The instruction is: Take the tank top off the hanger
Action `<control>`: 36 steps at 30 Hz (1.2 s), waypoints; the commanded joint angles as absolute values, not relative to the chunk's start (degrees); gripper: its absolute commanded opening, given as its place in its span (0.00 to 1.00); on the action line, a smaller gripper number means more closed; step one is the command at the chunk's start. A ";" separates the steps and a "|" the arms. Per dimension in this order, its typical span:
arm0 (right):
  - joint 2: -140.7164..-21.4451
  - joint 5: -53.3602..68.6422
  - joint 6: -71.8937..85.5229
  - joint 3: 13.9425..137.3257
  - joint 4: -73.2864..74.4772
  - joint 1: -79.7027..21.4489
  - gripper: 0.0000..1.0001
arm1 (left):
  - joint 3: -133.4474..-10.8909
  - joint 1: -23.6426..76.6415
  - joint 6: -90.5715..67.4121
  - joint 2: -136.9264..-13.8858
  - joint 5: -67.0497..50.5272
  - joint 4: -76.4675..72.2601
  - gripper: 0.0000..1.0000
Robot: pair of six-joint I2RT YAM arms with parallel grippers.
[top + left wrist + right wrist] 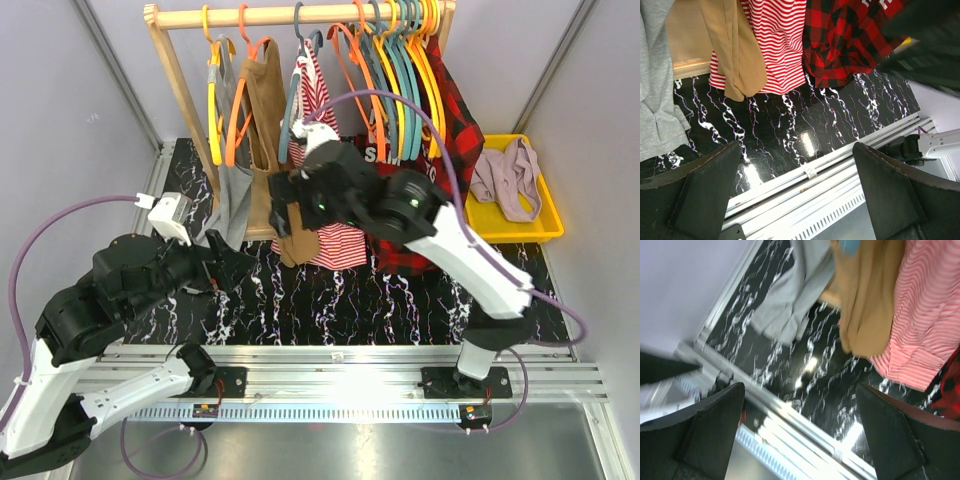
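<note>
**Both claws open and empty; tan tank top not yet off its hanger**

The right claw (284, 206) gapes just in front of the tan tank top (262, 110), probably the target, though the view is blurred. The left claw (226, 256) is open too, lower and well to the side. The top hangs long axis vertical from the orange hanger (238, 104), straps up, hem down. A downward tug could snag a strap, drag the hanger off the rail (290, 14), or catch the striped shirt (318, 95) just beside it.
</note>
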State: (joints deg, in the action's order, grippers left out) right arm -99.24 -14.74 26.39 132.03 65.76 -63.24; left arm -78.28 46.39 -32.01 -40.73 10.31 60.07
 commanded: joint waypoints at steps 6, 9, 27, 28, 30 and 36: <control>-113.02 -37.25 32.08 152.31 66.99 -62.93 1.00 | -77.70 46.32 -33.31 -38.85 9.14 58.54 0.99; -114.08 -35.96 33.13 150.91 64.34 -60.48 1.00 | -77.61 46.41 -33.49 -38.23 9.05 58.54 0.99; -116.12 -32.52 19.35 150.83 51.59 -50.63 0.06 | -75.41 46.32 -34.80 -35.33 8.44 59.41 0.99; -115.49 -32.35 18.38 150.47 52.11 -50.71 0.00 | -75.24 46.32 -34.72 -35.33 8.35 59.24 0.99; -112.96 -30.77 13.55 147.76 51.42 -50.63 0.00 | -75.06 46.32 -34.72 -35.33 8.18 58.89 0.99; -104.07 -30.33 2.12 136.42 41.60 -50.45 0.00 | -73.74 46.32 -34.89 -35.33 7.56 57.57 0.99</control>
State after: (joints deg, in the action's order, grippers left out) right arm -111.79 -30.87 10.87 139.35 49.80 -50.41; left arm -74.39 46.39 -34.57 -35.46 8.93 60.88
